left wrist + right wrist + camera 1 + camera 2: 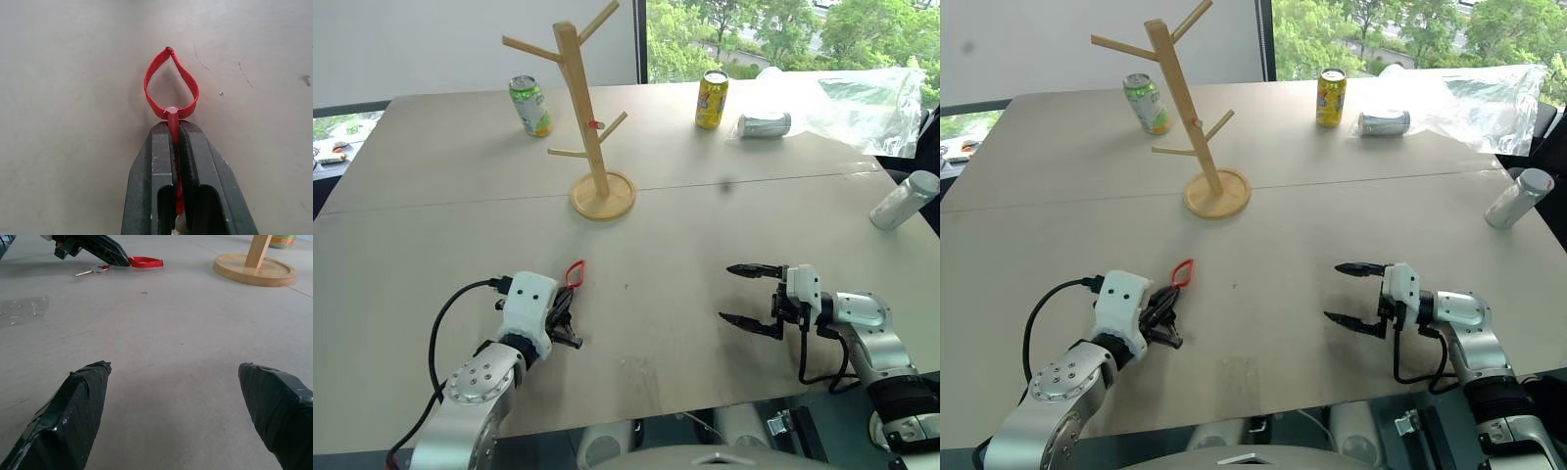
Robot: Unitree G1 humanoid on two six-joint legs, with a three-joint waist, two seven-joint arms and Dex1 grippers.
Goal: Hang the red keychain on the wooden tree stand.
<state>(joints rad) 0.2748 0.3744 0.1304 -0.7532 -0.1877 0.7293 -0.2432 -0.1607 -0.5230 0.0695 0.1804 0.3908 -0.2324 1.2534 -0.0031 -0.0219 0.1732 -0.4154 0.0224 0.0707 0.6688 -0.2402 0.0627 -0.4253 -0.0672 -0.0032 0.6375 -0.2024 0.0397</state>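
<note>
Keychain pinched in left gripper, loop pointing ahead toward tree stand, well beyond. Right gripper spread, idle.

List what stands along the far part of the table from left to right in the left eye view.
green can → wooden tree stand → yellow can → silver can lying on its side → clear plastic bag

The left gripper is closed on the red keychain. The wooden tree stand stands at 12 o'clock from it, well apart.
</note>
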